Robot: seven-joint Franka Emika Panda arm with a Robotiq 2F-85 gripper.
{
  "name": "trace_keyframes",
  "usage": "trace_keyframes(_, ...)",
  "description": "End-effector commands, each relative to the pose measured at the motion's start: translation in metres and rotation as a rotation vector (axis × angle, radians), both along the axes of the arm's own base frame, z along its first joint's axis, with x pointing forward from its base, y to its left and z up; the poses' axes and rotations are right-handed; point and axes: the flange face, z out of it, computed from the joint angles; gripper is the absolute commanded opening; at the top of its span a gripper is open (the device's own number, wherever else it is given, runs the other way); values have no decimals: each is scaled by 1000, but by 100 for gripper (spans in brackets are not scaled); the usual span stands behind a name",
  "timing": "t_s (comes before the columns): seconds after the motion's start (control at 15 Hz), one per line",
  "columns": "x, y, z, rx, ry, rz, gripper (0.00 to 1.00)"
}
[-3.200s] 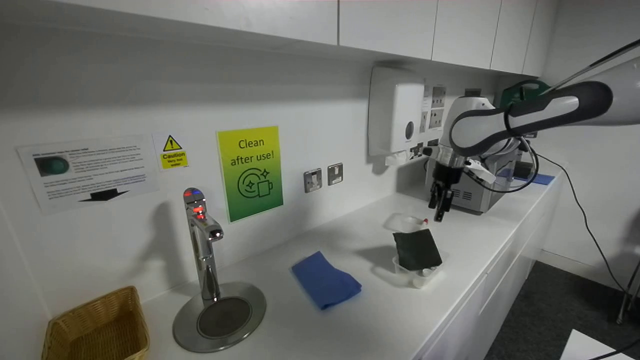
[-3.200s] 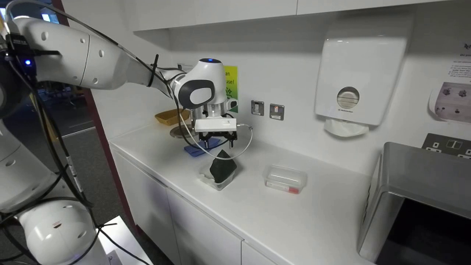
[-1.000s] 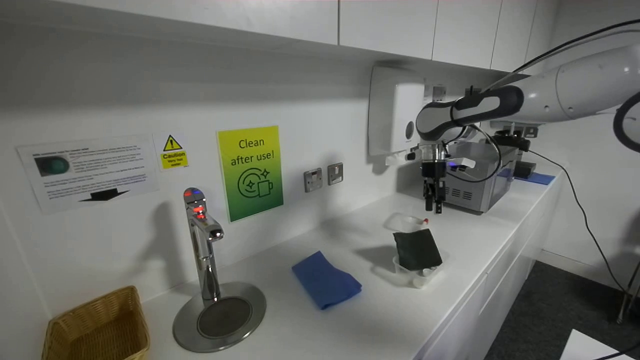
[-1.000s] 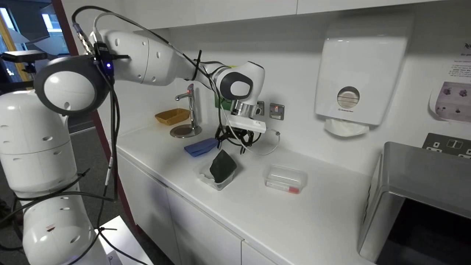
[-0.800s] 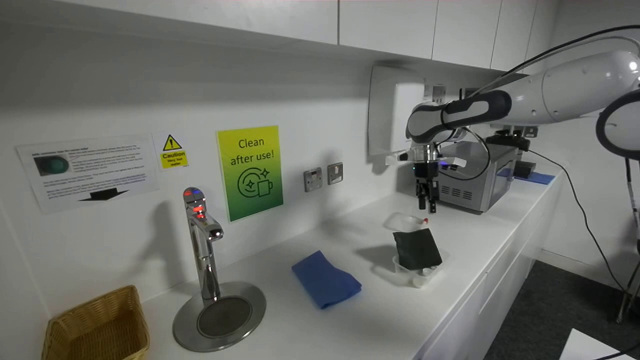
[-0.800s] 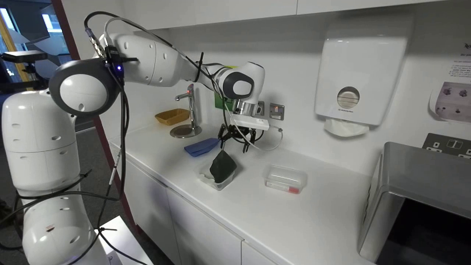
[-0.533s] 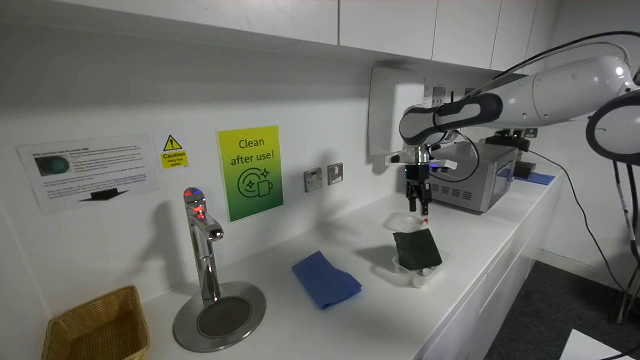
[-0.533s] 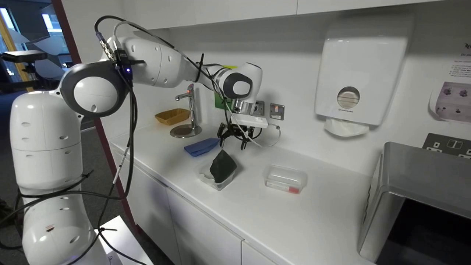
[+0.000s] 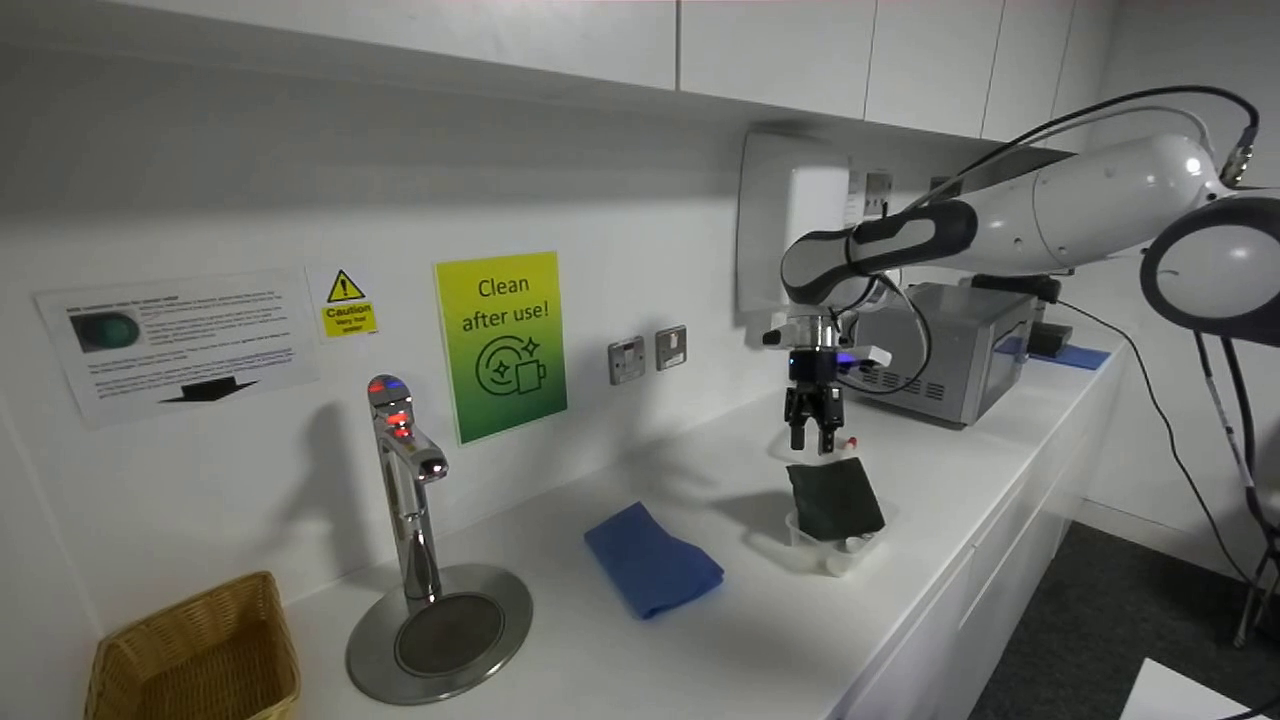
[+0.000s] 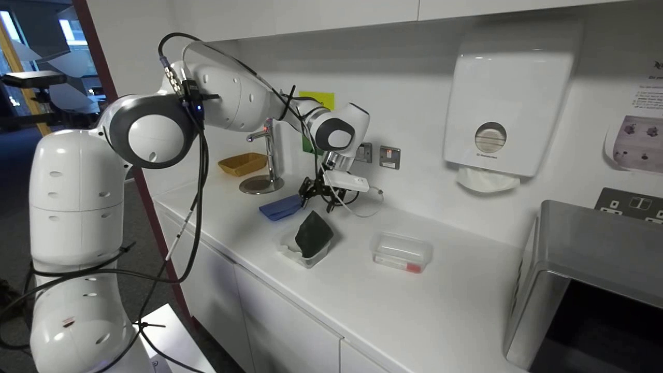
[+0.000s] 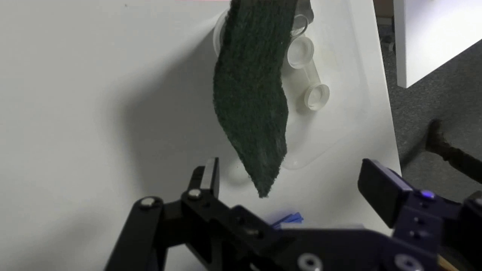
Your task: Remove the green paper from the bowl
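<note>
The dark green paper (image 9: 836,500) stands tilted in the bowl, with its upper corner sticking up above the rim. It also shows in an exterior view (image 10: 313,235) and at a slant in the wrist view (image 11: 252,86). The bowl (image 10: 290,247) looks like a clear, squarish plastic tub; it also shows in the wrist view (image 11: 340,124). Small clear capped pots (image 11: 300,52) lie in it beside the paper. My gripper (image 9: 812,444) is open and empty, just above the paper. In the wrist view the paper's corner points between the fingers (image 11: 211,175), closer to the left one; contact does not show.
A second clear tub (image 10: 401,249) with a red-ended item stands nearby. A blue folded cloth (image 9: 652,560), a tap (image 9: 408,500) with round drip tray, and a wicker basket (image 9: 190,655) lie along the counter. A grey microwave (image 9: 950,350) stands beyond. The counter's front edge runs close to the bowl.
In an exterior view the gripper has moved left; there it also sits slightly lower, closer over the paper. It has stayed open. The paper and bowl have not moved.
</note>
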Motion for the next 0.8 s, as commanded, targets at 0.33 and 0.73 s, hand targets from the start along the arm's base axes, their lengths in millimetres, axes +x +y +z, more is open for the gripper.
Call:
trace_keyframes(0.33,-3,-4,-14,104,42,35,100)
trace_keyframes(0.73,-4,6,-22,134,77,47,100)
